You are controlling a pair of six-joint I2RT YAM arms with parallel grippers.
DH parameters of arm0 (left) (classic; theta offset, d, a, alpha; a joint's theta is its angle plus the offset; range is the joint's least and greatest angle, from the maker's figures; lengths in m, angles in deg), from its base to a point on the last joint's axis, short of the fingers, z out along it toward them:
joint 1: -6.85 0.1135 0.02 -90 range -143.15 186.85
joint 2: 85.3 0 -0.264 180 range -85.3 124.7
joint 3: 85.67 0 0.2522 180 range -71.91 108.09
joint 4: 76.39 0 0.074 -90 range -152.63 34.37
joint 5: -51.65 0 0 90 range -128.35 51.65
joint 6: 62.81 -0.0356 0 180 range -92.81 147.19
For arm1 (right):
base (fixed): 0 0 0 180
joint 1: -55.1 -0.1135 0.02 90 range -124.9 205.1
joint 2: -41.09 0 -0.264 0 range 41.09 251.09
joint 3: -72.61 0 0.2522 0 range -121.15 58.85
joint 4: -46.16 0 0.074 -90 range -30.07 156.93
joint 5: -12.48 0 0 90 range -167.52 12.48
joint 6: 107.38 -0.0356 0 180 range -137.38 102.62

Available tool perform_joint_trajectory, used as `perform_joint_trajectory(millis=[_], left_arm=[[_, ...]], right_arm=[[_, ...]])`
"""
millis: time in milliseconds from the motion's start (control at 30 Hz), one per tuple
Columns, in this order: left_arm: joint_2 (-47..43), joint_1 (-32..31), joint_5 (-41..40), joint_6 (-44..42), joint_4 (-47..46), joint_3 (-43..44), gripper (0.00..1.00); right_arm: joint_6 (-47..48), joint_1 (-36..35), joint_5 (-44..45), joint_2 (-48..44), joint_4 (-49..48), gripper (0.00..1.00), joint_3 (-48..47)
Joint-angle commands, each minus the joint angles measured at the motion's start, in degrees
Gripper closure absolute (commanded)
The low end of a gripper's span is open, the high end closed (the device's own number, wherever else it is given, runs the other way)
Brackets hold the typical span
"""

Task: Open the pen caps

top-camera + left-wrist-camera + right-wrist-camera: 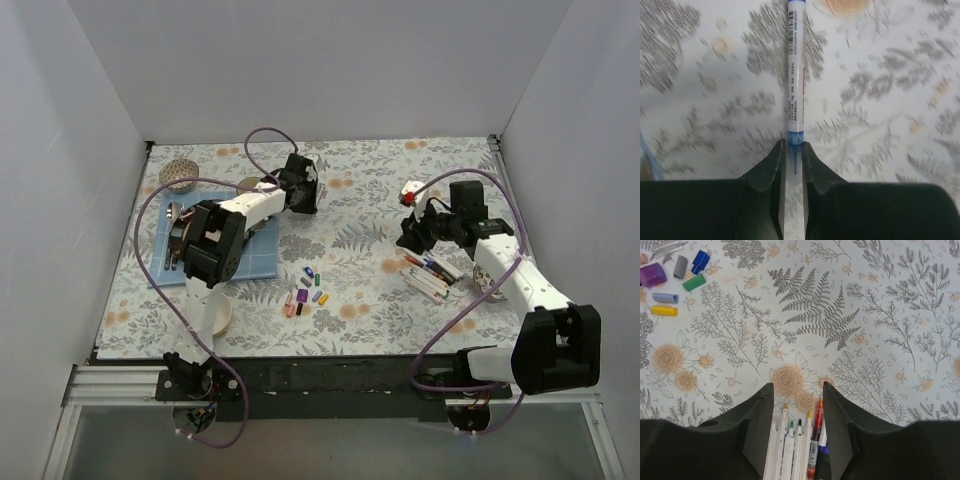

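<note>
White walls box in a table covered with a flowery cloth (360,240). From above, the left gripper (303,192) is out over the far middle of the table, past a blue mat (255,262). The right gripper (413,228) hangs just beyond a bundle of pens (432,275) on the right. A scatter of loose caps (306,292) lies near the middle front, well apart from both.

The left wrist camera shows the left gripper (794,148) clamped on the blue end of a pen (796,75), whose white barrel runs straight away from it. I can't tell whether the blue part between the jaws is a cap or a bare tip.

On the right wrist camera the right gripper (795,390) has its jaws apart with nothing in them. The pens (790,440) lie on the cloth below the gap with their tips bare, and the caps (675,282) sit off to the far left.

To my eye these pens are light, stiff and smooth, so likely slippery. A cap looks press-fitted and tiny. I'd hold the barrel mid-length with one gripper, pinch the cap squarely with the other and pull straight along the pen. Pulled at an angle, it could twist out or flick away.
</note>
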Motion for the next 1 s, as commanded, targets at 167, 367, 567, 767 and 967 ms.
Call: perform_joint_trajectory(millis=[167,367,567,767,967], left_arm=[[-23.1,-2.2,34.0,14.2,-20.4,-28.3,1.0],[-22.9,-7.2,49.1,19.8,-23.1,-37.0,1.0],[-22.6,-11.8,52.1,18.8,-21.0,-40.9,1.0],[-22.0,-15.2,52.3,18.1,-18.7,-40.2,1.0],[-21.9,-17.1,52.1,16.3,-16.3,-39.5,1.0]], right_arm=[[28.2,0.1,-25.6,-12.5,-5.8,0.08,14.5],[45.6,-0.7,-26.2,-18.0,-4.6,0.02,22.9],[56.7,-2.1,-20.9,-17.7,-0.5,0.03,23.8],[60.2,-9.5,-15.3,-13.1,3.6,0.16,22.8],[58.6,-13.9,-10.7,-8.4,4.7,0.37,21.3]])
